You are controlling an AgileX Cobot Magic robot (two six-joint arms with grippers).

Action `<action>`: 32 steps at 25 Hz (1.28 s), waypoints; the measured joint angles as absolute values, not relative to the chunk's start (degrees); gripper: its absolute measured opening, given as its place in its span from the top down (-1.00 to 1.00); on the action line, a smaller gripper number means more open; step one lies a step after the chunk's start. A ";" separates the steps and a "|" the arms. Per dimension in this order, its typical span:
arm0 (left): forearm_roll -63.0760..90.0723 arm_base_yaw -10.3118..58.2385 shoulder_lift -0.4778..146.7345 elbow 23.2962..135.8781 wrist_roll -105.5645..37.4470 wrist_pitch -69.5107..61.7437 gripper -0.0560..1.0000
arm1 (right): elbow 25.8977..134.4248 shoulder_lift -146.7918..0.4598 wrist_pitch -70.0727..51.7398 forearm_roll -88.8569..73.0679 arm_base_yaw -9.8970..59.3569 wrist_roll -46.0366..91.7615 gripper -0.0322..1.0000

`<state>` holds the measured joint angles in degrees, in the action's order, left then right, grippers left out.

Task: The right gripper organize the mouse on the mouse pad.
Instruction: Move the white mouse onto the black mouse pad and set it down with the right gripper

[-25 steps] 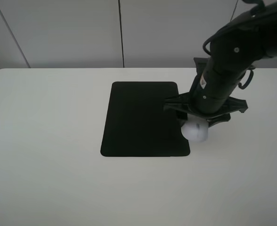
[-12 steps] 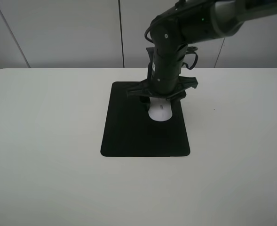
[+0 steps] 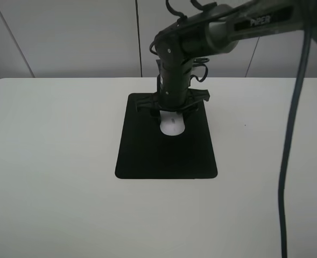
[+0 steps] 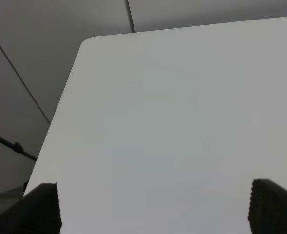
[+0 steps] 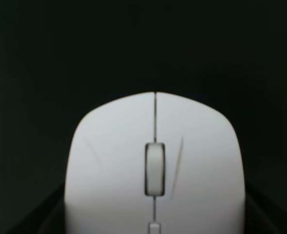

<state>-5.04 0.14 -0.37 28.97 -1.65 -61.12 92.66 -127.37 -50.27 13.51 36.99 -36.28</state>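
Gripping the mouse (image 3: 172,127) by its sides, the right gripper (image 3: 171,115) hangs over the mouse pad (image 3: 147,156) — left gripper (image 4: 153,208) spread wide.

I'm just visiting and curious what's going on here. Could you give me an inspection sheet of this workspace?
Surface: white table.
Job's things: white mouse held above the black mouse pad, over its far half.
Clutter: nothing seen.
Grippers: right pincer seems closed on the mouse; left pincer open, holding nothing.
Cables: black cable hangs in the foreground at right.
Surroundings: grey wall panels behind.
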 joint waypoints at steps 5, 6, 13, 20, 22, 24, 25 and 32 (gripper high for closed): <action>-5.04 0.14 -0.37 28.97 -1.65 -61.12 -0.60 | 97.48 -130.58 -51.13 13.55 36.99 -36.22 -0.23; -5.04 0.14 -0.37 28.97 -1.65 -61.12 -0.60 | 98.28 -131.08 -51.16 13.55 36.99 -36.22 -0.23; -5.04 0.14 -0.37 28.97 -1.65 -61.12 -0.60 | 101.42 -135.90 -51.13 13.06 36.99 -36.22 -0.23; -5.04 0.14 -0.37 28.97 -1.65 -61.12 -0.60 | 102.23 -137.18 -51.16 13.06 36.99 -36.16 -0.23; -5.04 0.14 -0.37 28.97 -1.65 -61.12 -0.60 | 102.23 -137.23 -51.16 13.06 36.99 -36.16 -0.23; -5.04 0.14 -0.37 28.97 -1.65 -61.12 -0.60 | 102.23 -137.23 -51.16 13.06 36.99 -36.16 -0.23; -5.04 0.14 -0.37 28.97 -1.65 -61.12 -0.60 | 102.23 -137.23 -51.16 13.06 36.99 -36.16 -0.23; -5.04 0.14 -0.37 28.97 -1.65 -61.12 -0.60 | 102.23 -137.23 -51.16 13.06 36.99 -36.27 -0.23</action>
<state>-5.04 0.14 -0.37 28.97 -1.65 -61.12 102.23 -137.23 -51.16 13.06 36.99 -36.27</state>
